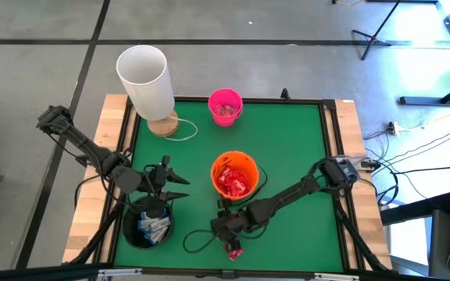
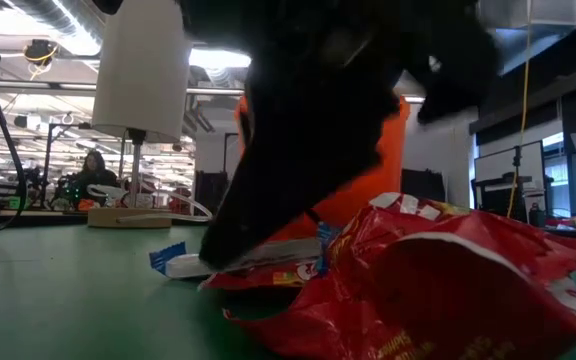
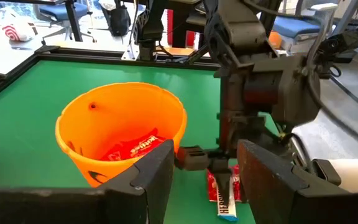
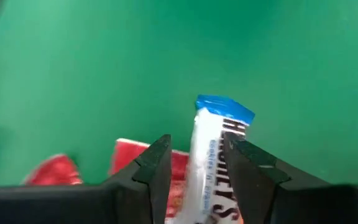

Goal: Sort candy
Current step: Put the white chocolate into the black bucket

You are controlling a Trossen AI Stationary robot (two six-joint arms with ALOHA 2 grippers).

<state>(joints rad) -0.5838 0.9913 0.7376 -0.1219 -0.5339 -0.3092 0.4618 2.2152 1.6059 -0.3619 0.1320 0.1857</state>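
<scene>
- Right jaws (image 4: pixel 194 168) are down at the green tabletop (image 1: pixel 287 148), part open around a white-and-blue bar (image 4: pixel 213 155); the bar runs between the two fingers and its blue end pokes out past the tips.
- Right beside those jaws, red packets (image 4: pixel 135 163) lie flat on the tabletop, touching the bar.
- From table height, a big crinkly red packet (image 2: pixel 418 290) fills the foreground, with the dark gripper planted just behind it and the bar's blue end (image 2: pixel 168 258) showing underneath.
- Orange bucket (image 1: pixel 234 176) stands just behind the right jaws, and it's holding more red packets (image 1: pixel 233 183).
- Left jaws (image 3: pixel 204 177) hover just beyond the black bucket (image 1: pixel 148 228), fingers parted with nothing between them; they're aimed across at the orange bucket and the other gripper.
- White-and-blue bars (image 1: pixel 155 227) sit inside that black bucket, off to the near left of the left jaws.
- Pink bucket (image 1: pixel 225 106) is well away from both jaws at the far side, candy (image 1: pixel 225 110) inside, though I can't tell which sort.
- White lamp (image 1: pixel 145 82) stands in the far corner on the left arm's side.
</scene>
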